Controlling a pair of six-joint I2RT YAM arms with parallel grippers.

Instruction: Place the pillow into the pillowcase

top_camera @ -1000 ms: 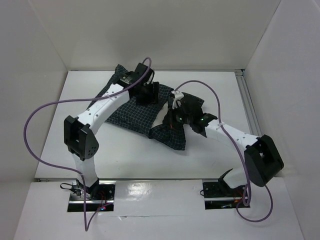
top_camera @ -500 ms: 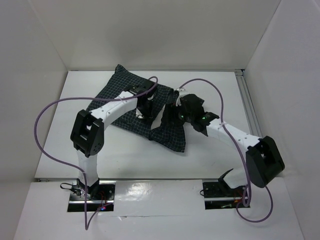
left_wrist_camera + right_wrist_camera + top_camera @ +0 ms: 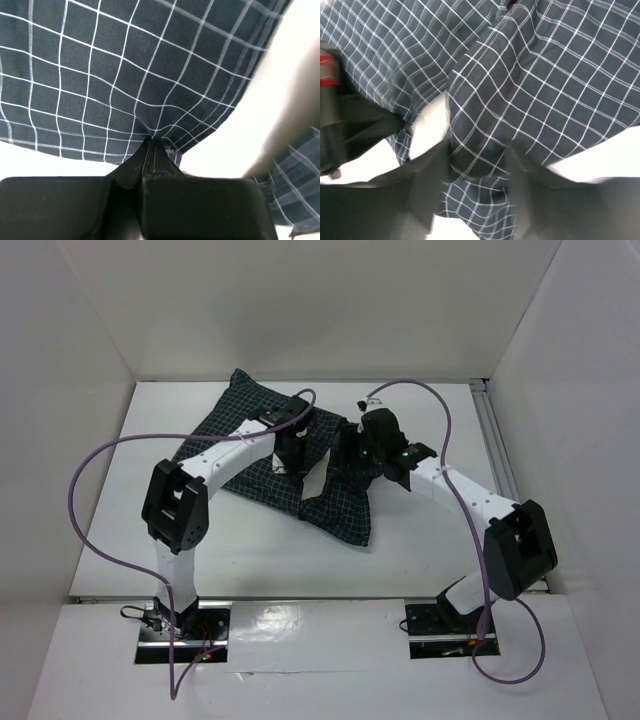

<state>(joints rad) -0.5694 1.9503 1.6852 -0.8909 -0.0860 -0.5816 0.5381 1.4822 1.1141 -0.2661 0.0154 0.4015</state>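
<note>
- Pillowcase (image 3: 245,395) lies on a diagonal, from far left to near centre. Its mouth looks to be at the near end.
- Pillow (image 3: 318,480): only a cream sliver shows, between the two grippers. The rest is hidden by cloth.
- Left gripper (image 3: 151,145): fingers pressed together, pinching the case edge just left of the sliver.
- Right gripper (image 3: 477,165): fingers straddle a cloth fold just right of the sliver. It is not yet clamped.
- Both arms are about equally near, so the next pull likely runs along the diagonal.

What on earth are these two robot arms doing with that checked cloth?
Two robot arms are handling a dark navy cloth pillowcase with a thin white grid check, meant to take a soft cream pillow. The left gripper is shut on a pinch of the pillowcase; the right gripper is closing on a fold of it nearby. Only a sliver of the pillow shows; the rest is hidden.
</note>
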